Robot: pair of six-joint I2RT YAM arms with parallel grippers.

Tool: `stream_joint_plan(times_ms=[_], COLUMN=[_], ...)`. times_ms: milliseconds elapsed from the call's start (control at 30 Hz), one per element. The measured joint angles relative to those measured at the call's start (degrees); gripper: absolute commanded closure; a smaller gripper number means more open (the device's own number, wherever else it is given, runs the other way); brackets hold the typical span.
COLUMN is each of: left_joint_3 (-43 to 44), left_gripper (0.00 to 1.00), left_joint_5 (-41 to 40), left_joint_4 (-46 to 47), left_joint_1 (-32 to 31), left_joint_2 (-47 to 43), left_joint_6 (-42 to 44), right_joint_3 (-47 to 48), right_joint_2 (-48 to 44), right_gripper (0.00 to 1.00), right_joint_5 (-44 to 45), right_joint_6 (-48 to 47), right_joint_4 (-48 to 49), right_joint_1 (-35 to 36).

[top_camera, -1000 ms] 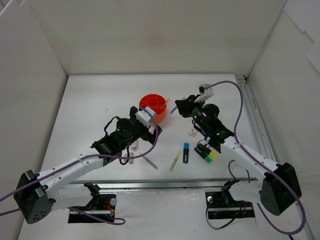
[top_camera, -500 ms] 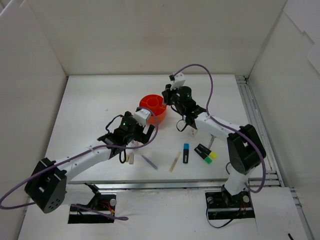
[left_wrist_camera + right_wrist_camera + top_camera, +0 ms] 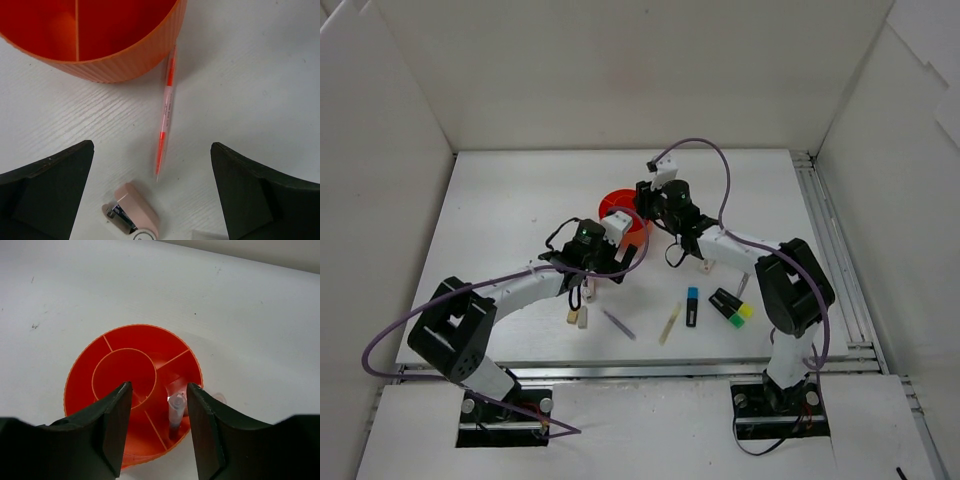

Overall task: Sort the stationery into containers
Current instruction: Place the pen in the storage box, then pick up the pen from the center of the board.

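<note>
Your right pincer (image 3: 159,388) stood partly open, gripping nothing, over a clear pen (image 3: 175,409) upright in an outer compartment of the orange organiser (image 3: 84,366). Your left pincer (image 3: 152,147) gaped empty above an orange pen (image 3: 168,106) beside it; highlighters (image 3: 692,306) lay unsorted on the bench (image 3: 500,200).

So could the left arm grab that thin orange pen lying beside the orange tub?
Probably yes. The left gripper is open just above the orange pen, which lies flat between its fingers with nothing on top. Its far end sits close to the orange organiser, and a pink stapler lies nearby.
</note>
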Motion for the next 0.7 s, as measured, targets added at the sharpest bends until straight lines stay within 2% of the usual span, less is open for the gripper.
stream_joint_plan(times_ms=[100, 200, 433, 633, 700], left_joint_3=[1.9, 2.8, 5.3, 7.1, 7.9], left_gripper=[0.07, 0.13, 0.18, 0.28, 0.35], left_joint_5=[0.8, 1.5, 2.8, 3.4, 3.4], left_joint_4=[0.1, 0.1, -0.8, -1.5, -1.9], left_joint_1=[0.0, 0.0, 0.0, 0.0, 0.0], left_joint_2=[2.5, 4.5, 9.5, 13.0, 14.6], left_joint_6=[0.4, 0.8, 1.1, 1.4, 1.4], right_joint_3=[-1.2, -2.9, -9.1, -17.6, -19.8], right_joint_2=[-1.7, -5.2, -18.3, -31.0, -34.3], right_gripper=[0.46, 0.42, 0.4, 0.38, 0.38], right_joint_5=[-0.7, -1.0, 1.0, 5.1, 6.1], right_joint_6=[0.5, 1.3, 4.1, 5.9, 6.1], right_joint_4=[-0.1, -0.1, 0.4, 0.3, -0.3], right_joint_1=[0.0, 0.1, 0.0, -0.3, -0.5])
